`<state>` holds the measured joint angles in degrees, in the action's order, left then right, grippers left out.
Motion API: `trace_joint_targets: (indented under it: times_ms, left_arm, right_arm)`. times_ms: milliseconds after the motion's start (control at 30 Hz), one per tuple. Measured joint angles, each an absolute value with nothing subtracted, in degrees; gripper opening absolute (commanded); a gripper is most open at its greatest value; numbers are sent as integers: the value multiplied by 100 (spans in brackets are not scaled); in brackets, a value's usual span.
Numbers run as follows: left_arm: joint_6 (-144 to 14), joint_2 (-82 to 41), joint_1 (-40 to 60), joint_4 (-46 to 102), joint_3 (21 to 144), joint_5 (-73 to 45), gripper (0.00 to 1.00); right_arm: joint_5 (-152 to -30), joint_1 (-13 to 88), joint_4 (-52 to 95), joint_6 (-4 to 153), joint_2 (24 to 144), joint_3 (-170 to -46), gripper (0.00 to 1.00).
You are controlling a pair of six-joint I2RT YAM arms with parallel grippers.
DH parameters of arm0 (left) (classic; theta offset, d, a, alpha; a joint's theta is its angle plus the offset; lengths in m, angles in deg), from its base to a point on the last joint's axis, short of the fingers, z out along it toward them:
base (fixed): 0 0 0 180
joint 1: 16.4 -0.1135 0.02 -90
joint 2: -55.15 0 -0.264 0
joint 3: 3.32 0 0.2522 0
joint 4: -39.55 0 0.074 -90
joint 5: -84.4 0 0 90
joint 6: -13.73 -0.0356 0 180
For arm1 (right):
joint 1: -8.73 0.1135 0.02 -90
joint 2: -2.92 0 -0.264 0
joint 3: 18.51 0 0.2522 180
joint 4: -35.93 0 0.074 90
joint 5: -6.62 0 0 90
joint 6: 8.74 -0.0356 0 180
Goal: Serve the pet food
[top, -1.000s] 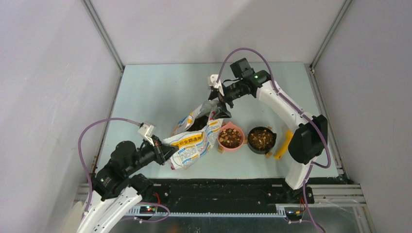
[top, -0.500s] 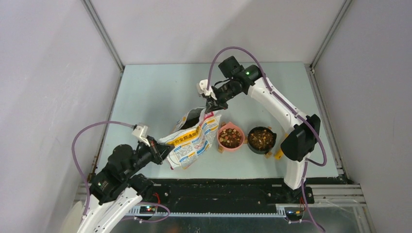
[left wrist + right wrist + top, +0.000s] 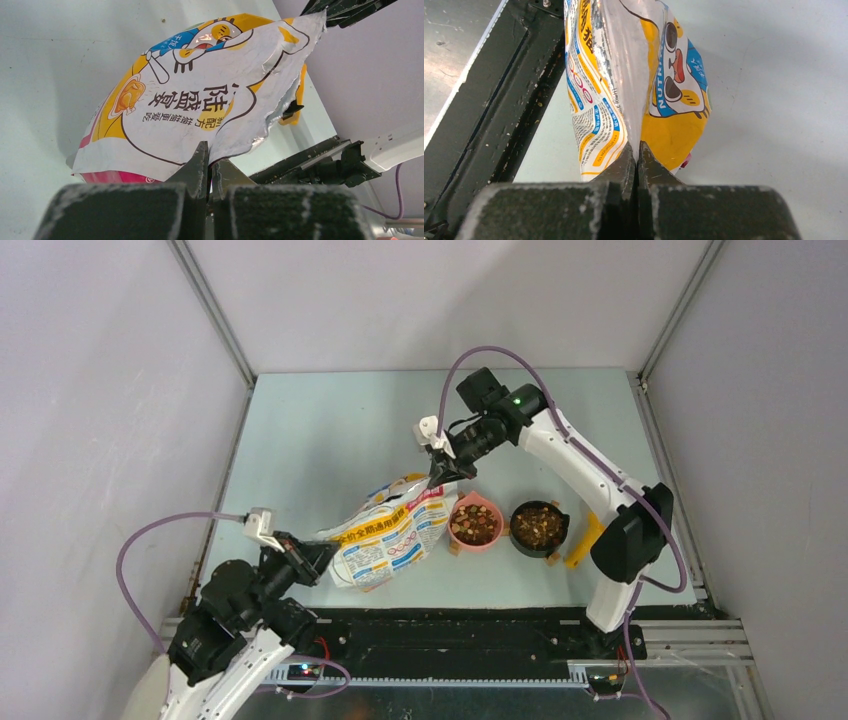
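The pet food [image 3: 475, 526] fills a pink bowl [image 3: 455, 519], and more of it [image 3: 539, 527] fills a black bowl [image 3: 518, 537] to its right. A glossy white and yellow bag [image 3: 385, 537] hangs stretched and tilted between both arms, left of the pink bowl. My left gripper [image 3: 318, 557] is shut on the bag's lower left corner; the left wrist view shows its tips [image 3: 210, 162] pinching the bag [image 3: 200, 95]. At the bag's upper edge my right gripper [image 3: 440, 476] is shut, pinching a fold of the bag [image 3: 634, 75] between its tips [image 3: 638, 150]. The bag's contents are hidden.
A yellow tool [image 3: 583, 538] lies right of the black bowl. The black base rail [image 3: 470, 630] runs along the table's near edge. Grey walls close in the pale table [image 3: 320, 430] on three sides.
The right gripper has shut on the bag's upper edge. The left arm has moved a little to the left, drawing the bag left, and its open mouth has flattened shut.
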<state>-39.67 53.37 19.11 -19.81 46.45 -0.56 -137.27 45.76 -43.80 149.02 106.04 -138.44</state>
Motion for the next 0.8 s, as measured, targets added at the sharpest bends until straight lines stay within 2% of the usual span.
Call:
trace_joint_targets:
  times_ms: [33,100,133,200,400,600,667,800]
  left_arm:
    - [-3965,5346,1911,-1986,4645,-73,5]
    - [-3981,5353,1908,-1986,4645,-154,23]
    - [-4026,5340,1906,-1977,4645,-191,36]
    - [-4112,5252,1898,-1846,4693,-338,49]
    - [-4512,4419,1878,-1262,5065,-1020,56]
    - [-5010,3770,1871,-1181,5382,-1424,45]
    - [-5196,3698,1867,-1243,5436,-1512,45]
    - [-5414,3678,1867,-1396,5520,-1656,52]
  right_arm:
    - [-13681,4607,-4335,14905,10553,-13789,0]
    - [-13550,4670,-4223,14887,10442,-13682,0]
    - [-13499,4694,-4186,14878,10402,-13647,0]
    - [-13377,4749,-4125,14828,10339,-13610,0]
    - [-13250,4814,-4094,14719,10298,-13610,0]
    - [-13211,4830,-4103,14640,10276,-13610,0]
    - [-13213,4825,-4116,14616,10276,-13610,0]
    - [-13274,4769,-4133,14496,10276,-13610,0]
